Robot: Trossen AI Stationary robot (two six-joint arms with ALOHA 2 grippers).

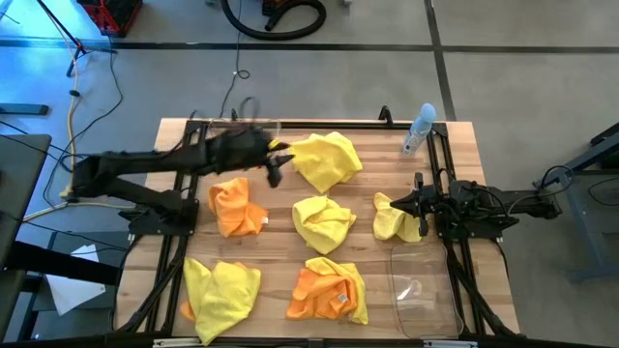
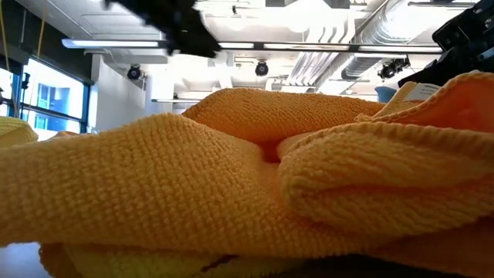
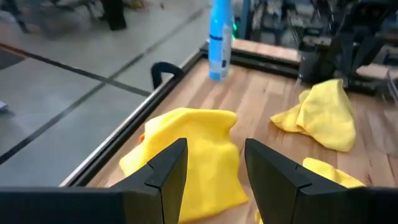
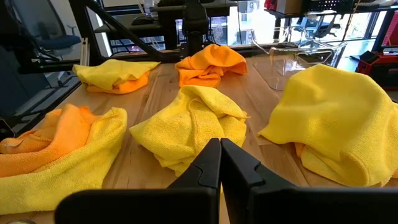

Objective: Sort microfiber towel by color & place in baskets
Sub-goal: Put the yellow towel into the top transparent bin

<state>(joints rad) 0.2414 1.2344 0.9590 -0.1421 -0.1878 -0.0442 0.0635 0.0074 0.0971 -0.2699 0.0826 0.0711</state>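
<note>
Grey floor [image 1: 522,77] with dark seams surrounds the wooden table [image 1: 372,188]. Ducts [image 2: 386,38] and strip lights [image 2: 116,44] cross the ceiling. A window [image 2: 46,104] glows blue.

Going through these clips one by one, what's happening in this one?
Yellow and orange microfiber cloths lie scattered over the wooden table, none yet in a bin. The left gripper hovers open beside the crumpled yellow cloth at the far edge, not gripping it. The right gripper sits shut at the table's right side by a small yellow cloth. One clear plastic bin sits empty near the right front corner.
</note>
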